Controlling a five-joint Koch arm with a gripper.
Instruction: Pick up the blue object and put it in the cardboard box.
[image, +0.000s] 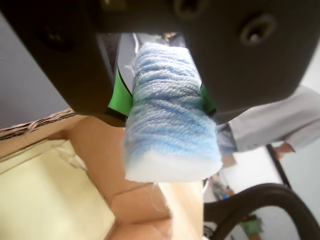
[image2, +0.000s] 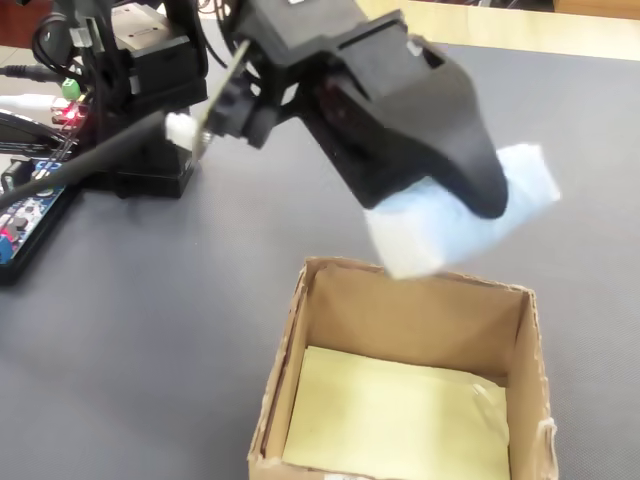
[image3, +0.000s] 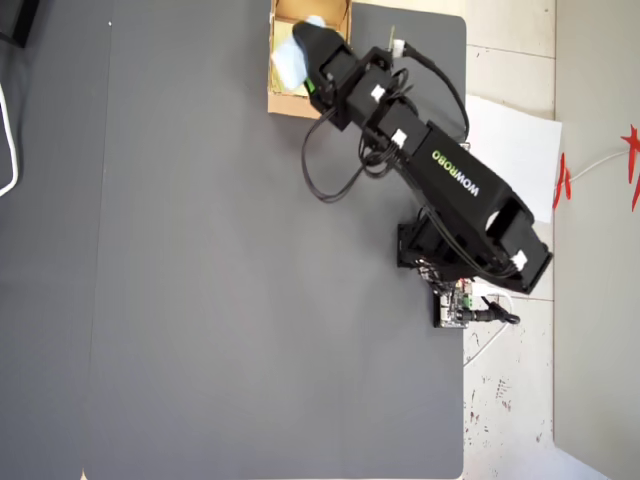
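The blue object is a pale blue yarn-wound lump with a white end, pinched between my black jaws with green pads. My gripper is shut on it. In the fixed view the blue object pokes out on both sides of the gripper and hangs just above the far rim of the cardboard box. The box's pale yellow floor shows below. From overhead, the blue object hangs over the cardboard box at the mat's top edge.
The arm's base and its cables stand on the right edge of the dark grey mat. Electronics and wires lie at the fixed view's left. A white sheet lies beside the mat.
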